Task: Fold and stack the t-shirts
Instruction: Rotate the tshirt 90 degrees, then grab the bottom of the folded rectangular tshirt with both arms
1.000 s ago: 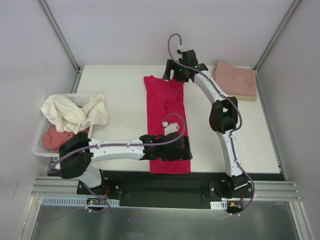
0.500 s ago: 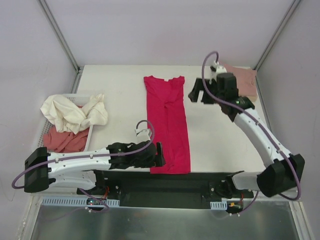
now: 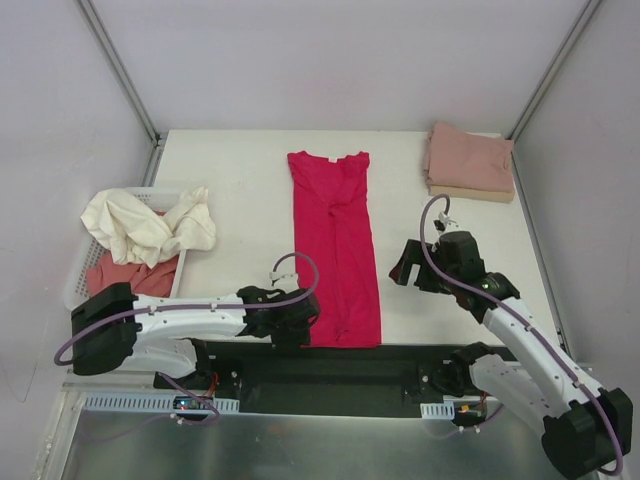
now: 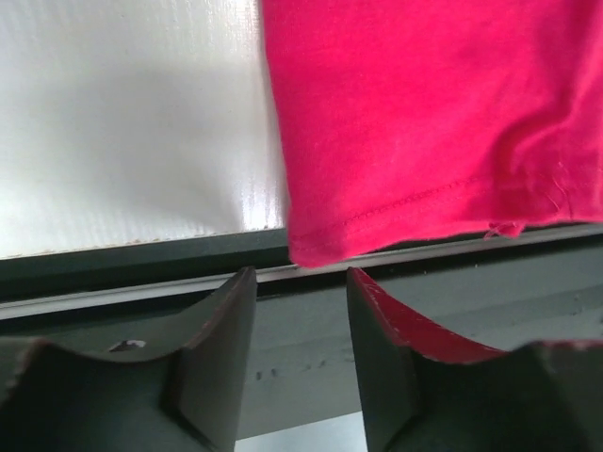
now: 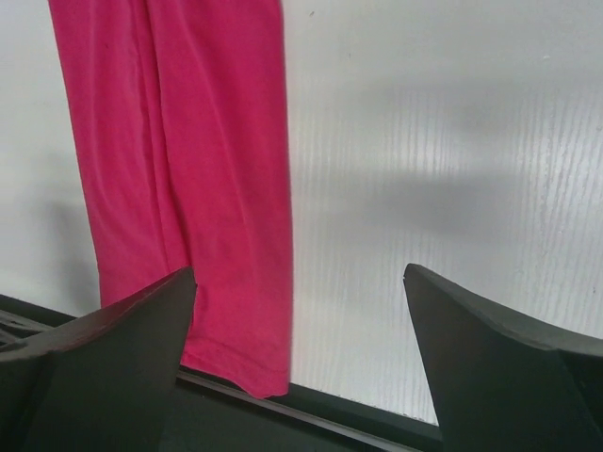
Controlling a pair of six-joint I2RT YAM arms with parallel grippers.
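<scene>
A crimson-red t-shirt [image 3: 335, 250] lies folded lengthwise into a long strip down the middle of the table, its hem at the near edge. My left gripper [image 3: 304, 326] sits low at the hem's near left corner. In the left wrist view its jaws [image 4: 301, 278] stand partly apart with nothing between them, and the red hem corner [image 4: 316, 247] hangs just ahead of the tips. My right gripper [image 3: 402, 270] hovers right of the strip, wide open and empty. In the right wrist view [image 5: 300, 278] the red shirt [image 5: 188, 188] lies to the left.
A folded dusty pink shirt [image 3: 470, 155] rests on a tan one [image 3: 480, 192] at the back right corner. The white lattice basket [image 3: 75, 290] at the left holds crumpled cream shirts [image 3: 150, 225] and a salmon-pink one [image 3: 125, 275]. A dark rail [image 3: 400, 352] runs along the near edge.
The right arm pulled back from the shirt's far end to the near right of the strip. The left gripper slid off the shirt to its near left corner, and its jaws narrowed.
</scene>
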